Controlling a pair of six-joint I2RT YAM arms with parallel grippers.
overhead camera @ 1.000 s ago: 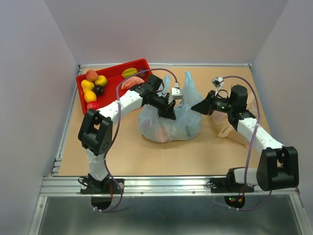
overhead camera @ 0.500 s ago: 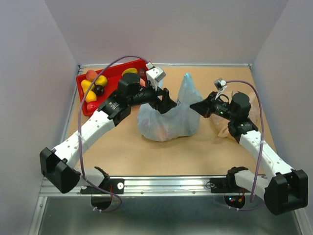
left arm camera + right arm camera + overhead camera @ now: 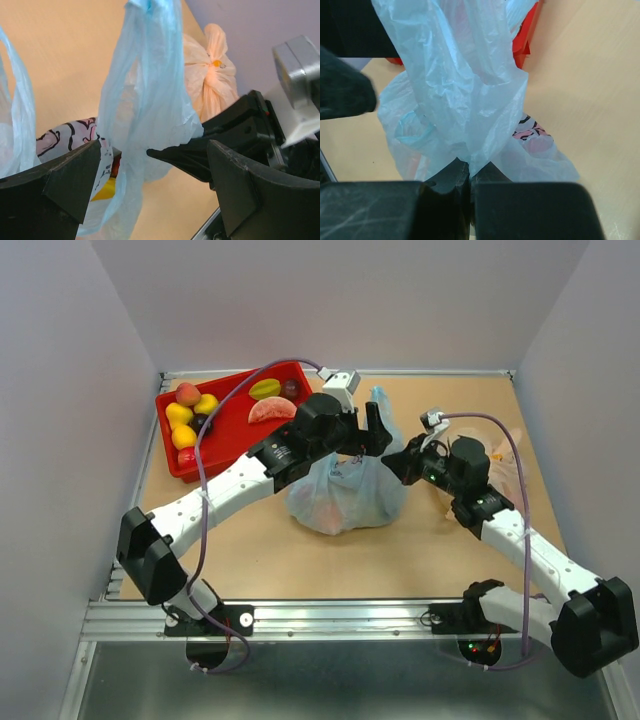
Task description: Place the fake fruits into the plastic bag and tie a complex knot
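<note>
The light-blue plastic bag (image 3: 345, 495) sits mid-table with fake fruits inside; a yellow and a red piece (image 3: 107, 184) show through its film. One handle strip (image 3: 150, 95) stands up. My left gripper (image 3: 377, 432) is open, its fingers (image 3: 70, 182) on either side of that strip without touching it. My right gripper (image 3: 396, 462) is shut on the bag's film (image 3: 470, 150) just right of the bag, its black tips showing in the left wrist view. More fake fruits (image 3: 190, 415) lie in the red tray (image 3: 232, 435). A knot is in view on the pale orange-beige bag.
A pale orange-beige bag (image 3: 470, 502), also in the left wrist view (image 3: 212, 70), lies on the table to the right, under the right arm. The red tray fills the back left corner. Walls enclose the table on three sides.
My left gripper has opened, let go of the bag and swung right to the raised handle strip. My right gripper has shifted slightly left and stays shut on the film.
</note>
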